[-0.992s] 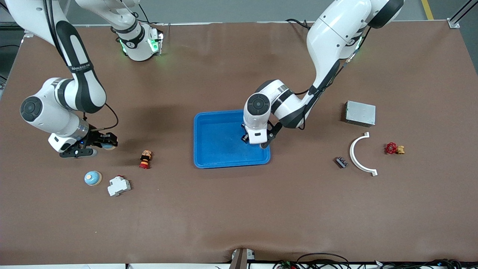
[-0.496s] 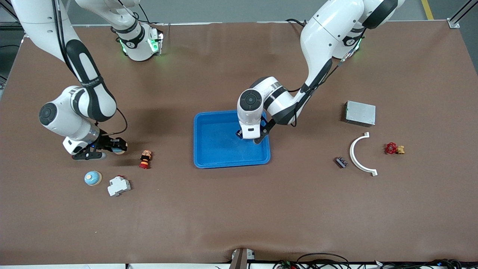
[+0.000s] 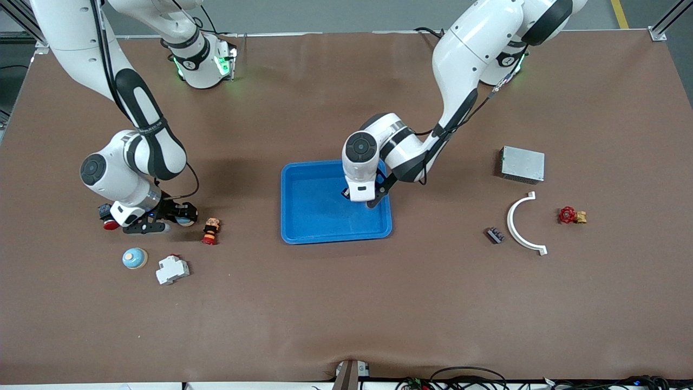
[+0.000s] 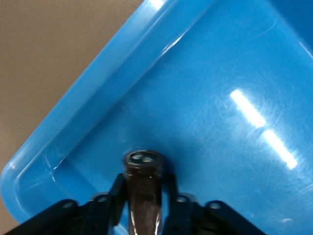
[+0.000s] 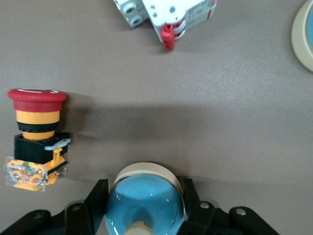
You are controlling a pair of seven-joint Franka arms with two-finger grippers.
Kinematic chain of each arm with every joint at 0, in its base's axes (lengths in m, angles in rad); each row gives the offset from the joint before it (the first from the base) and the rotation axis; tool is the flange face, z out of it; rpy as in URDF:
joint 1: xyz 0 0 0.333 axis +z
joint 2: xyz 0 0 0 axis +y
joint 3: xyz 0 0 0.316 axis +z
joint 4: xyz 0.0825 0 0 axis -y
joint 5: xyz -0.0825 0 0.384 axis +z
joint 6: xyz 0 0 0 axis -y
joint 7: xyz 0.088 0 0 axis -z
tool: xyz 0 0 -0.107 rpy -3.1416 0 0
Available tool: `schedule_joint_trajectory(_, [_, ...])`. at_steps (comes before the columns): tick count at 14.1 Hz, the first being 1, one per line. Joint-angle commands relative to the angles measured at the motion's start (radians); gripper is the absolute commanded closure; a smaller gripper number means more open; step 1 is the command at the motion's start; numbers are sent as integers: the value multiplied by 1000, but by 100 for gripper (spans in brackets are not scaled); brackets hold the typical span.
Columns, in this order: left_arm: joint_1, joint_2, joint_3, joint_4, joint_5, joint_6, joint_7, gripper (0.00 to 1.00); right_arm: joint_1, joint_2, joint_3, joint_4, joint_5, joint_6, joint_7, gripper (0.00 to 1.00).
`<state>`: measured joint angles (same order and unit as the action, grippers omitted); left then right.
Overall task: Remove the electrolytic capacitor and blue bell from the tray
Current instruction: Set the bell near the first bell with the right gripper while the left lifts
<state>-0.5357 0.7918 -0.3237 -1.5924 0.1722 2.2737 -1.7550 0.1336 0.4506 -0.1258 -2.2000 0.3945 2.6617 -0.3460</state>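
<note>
Blue tray [image 3: 325, 227]: left gripper [image 4: 142, 205] pinches the capacitor [image 4: 143, 188]; it could slip; right gripper [image 5: 144, 208] hugs a blue bell [image 5: 144, 200].

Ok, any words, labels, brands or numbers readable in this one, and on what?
Nothing reads for certain.
Black band on the right arm: white lettering, too small to read.
Circuit breaker: printed label, too blurred to read.
Emergency stop button: white marks on its red cap, not legible.
Electrolytic capacitor in the left pincer in the tray, and blue bell in the right pincer beside the button: no print shows.
</note>
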Motion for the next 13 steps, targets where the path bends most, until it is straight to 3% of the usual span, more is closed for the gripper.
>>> schedule_joint_trajectory(1, [8, -37, 8, 6, 0, -35, -12, 100, 1, 6, -2, -11, 35, 7, -8, 100])
schedule_joint_trajectory(3, [37, -77, 15, 9, 1, -43, -6, 100, 0, 8, -2, -7, 35, 4, -5, 100])
schedule_joint_trajectory(4, [58, -100, 15, 9, 3, -43, 3, 100, -5, 8, -2, -4, 35, 4, -5, 40])
schedule_joint_trajectory(5, [84, -124, 15, 11, 4, -43, 20, 100, -8, 8, -2, -3, 35, 6, -5, 0])
schedule_joint_trajectory(10, [236, -207, 15, 9, 4, -71, 101, 100, -9, -4, -3, 23, 37, -15, -5, 0])
schedule_joint_trajectory(13, [353, -230, 14, 9, 12, -80, 280, 100, -14, -12, -8, 90, 38, -133, -4, 0])
